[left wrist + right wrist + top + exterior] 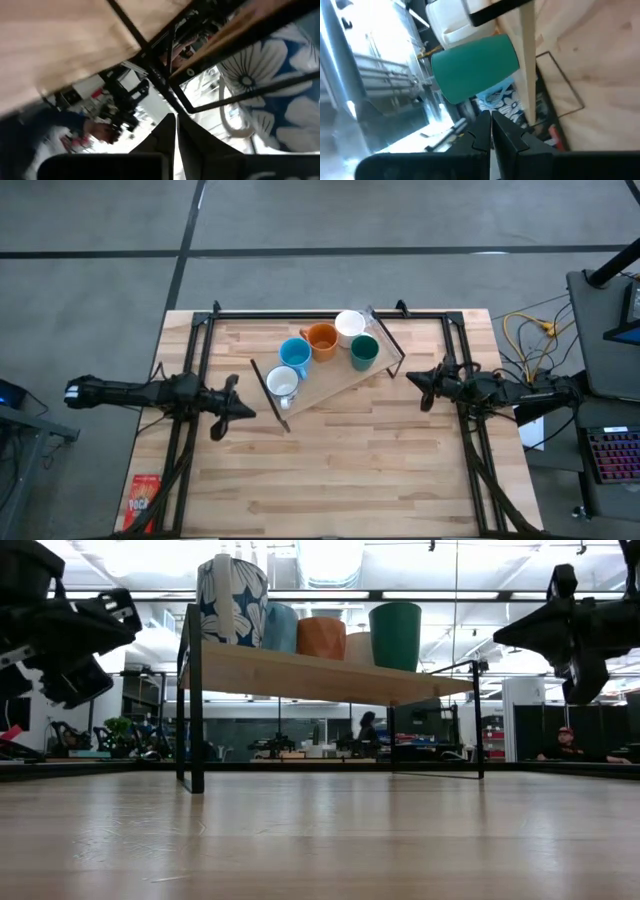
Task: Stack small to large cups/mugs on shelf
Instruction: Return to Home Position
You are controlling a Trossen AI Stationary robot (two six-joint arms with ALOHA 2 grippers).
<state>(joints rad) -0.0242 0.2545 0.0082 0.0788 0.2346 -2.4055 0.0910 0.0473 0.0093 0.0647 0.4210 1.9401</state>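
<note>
The shelf [335, 380], a light-wood plank on thin black legs, stands slanted at the table's far middle. Several mugs stand upright on it, side by side: a blue-and-white flowered one [282, 383], a light blue one [293, 352], an orange one [322, 338], a white one [349, 326] and a dark teal one [364, 352]. My left gripper [250, 413] hovers shut to the left of the shelf, near its flowered-mug end [260, 100]. My right gripper [408, 376] hovers shut to the right of the shelf, facing the teal mug [475, 67]. Both are off the table and hold nothing.
Black frame rails [200, 330] run along the table's far, left and right sides. A red packet [145, 498] lies at the near left corner. Yellow cables [530, 340] and a keyboard [615, 455] sit beyond the right edge. Bare wood [340, 470] spreads in front of the shelf.
</note>
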